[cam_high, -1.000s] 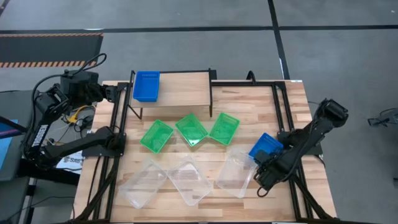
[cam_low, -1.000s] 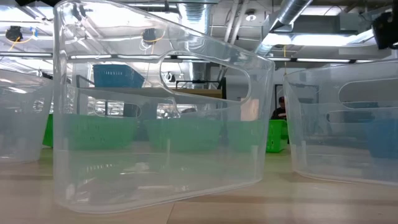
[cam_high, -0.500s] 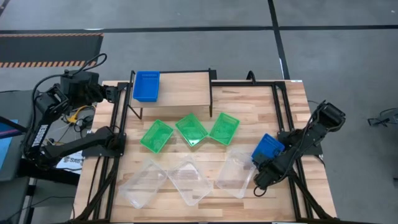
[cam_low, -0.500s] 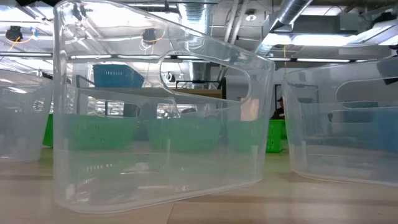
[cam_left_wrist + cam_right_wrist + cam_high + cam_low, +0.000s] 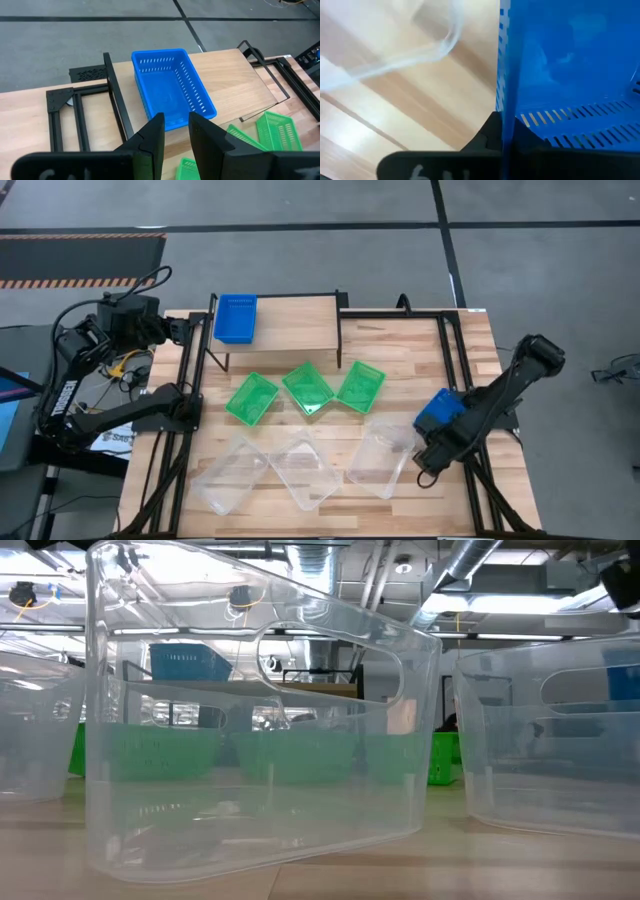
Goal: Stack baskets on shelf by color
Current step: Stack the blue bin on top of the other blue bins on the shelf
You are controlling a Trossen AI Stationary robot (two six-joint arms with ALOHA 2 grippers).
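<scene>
Blue basket clamped in right gripper, beside clear basket

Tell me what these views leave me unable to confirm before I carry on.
- Third blue basket: none in any view; only the one on the shelf at and the one in the right tool at.
- High view: the arm covers the right tool's grip point.
- Low view: the clear baskets blur the green baskets behind.
</scene>
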